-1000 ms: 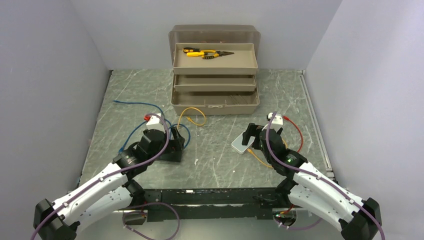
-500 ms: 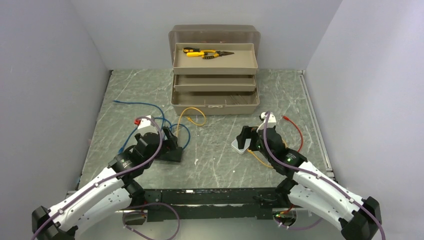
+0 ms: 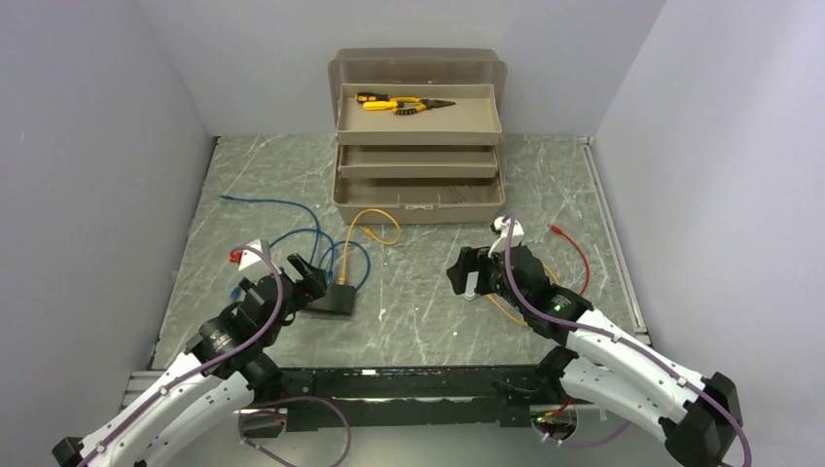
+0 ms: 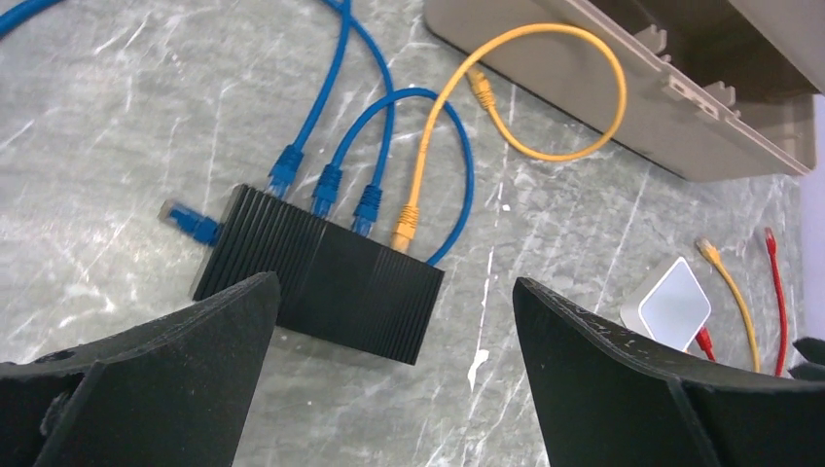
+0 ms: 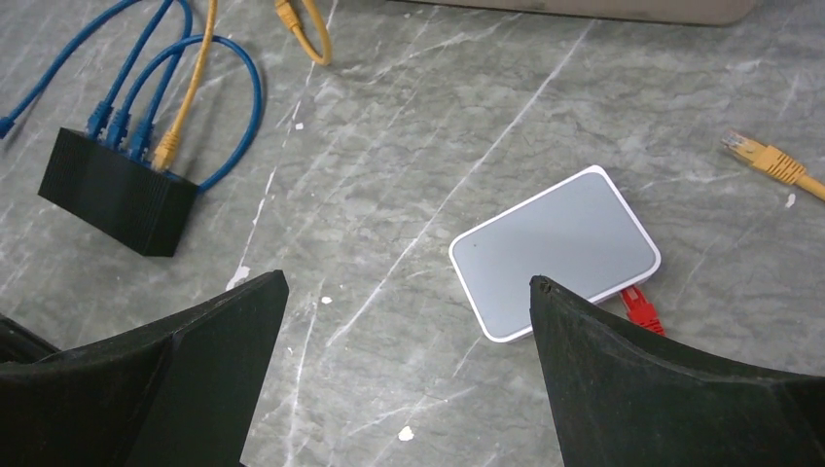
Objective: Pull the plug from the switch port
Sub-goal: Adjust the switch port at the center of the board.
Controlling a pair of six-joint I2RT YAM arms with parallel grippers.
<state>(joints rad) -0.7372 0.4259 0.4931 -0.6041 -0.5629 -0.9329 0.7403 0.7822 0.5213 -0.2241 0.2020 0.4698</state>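
Both left fingers [image 4: 175, 360] and right fingers [image 5: 662, 389] stand wide apart, empty. Left pair has drawn back off the switch [image 4: 321, 282], leaving it uncovered just beyond; right pair has edged toward it. Four plugs [image 4: 368, 206] sit seated in it; extraction judged pending.

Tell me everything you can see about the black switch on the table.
The switch is a small, flat, rectangular black box, matte like plastic, with fine ribs running across its top and sides. It lies flat on the grey marbled table, at a slant in the left wrist view. Four cables are plugged in side by side along its far long edge: three blue plugs, then one yellow plug at the right end. A loose blue plug lies by its left corner; whether they touch is unclear.
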